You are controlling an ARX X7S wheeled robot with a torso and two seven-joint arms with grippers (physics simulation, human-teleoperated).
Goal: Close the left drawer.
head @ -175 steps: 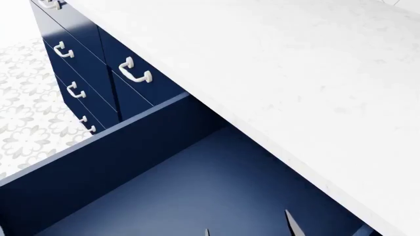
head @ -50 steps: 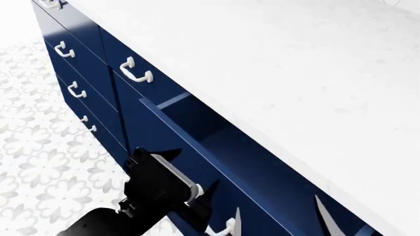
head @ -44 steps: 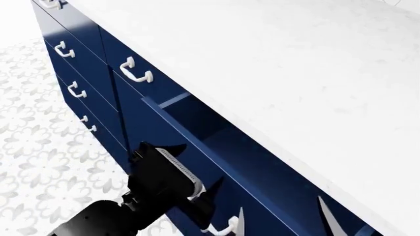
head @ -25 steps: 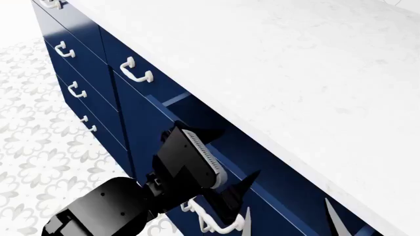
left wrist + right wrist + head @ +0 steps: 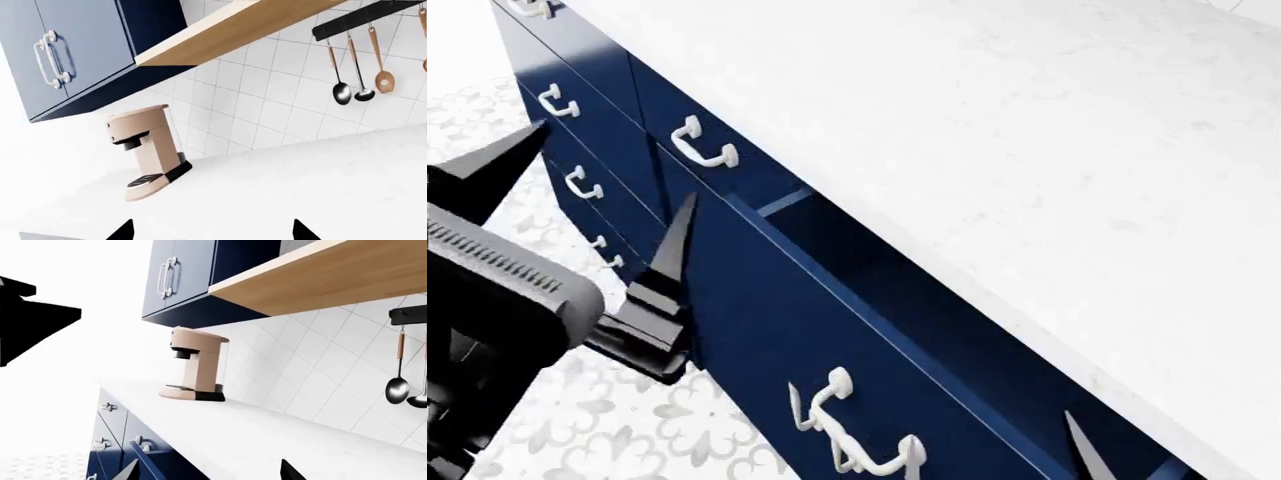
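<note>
In the head view, the left gripper is seen large and near the camera, its two black fingers spread wide apart with nothing held between them. The left drawer lies just to the right of it, open by a narrow gap under the countertop, with its white handle below and to the right of the gripper. In the left wrist view, two separated fingertips are seen, with a coffee machine on the counter beyond them. In the right wrist view, the right gripper is also held open and empty, and the drawer's edge shows just beside one fingertip.
</note>
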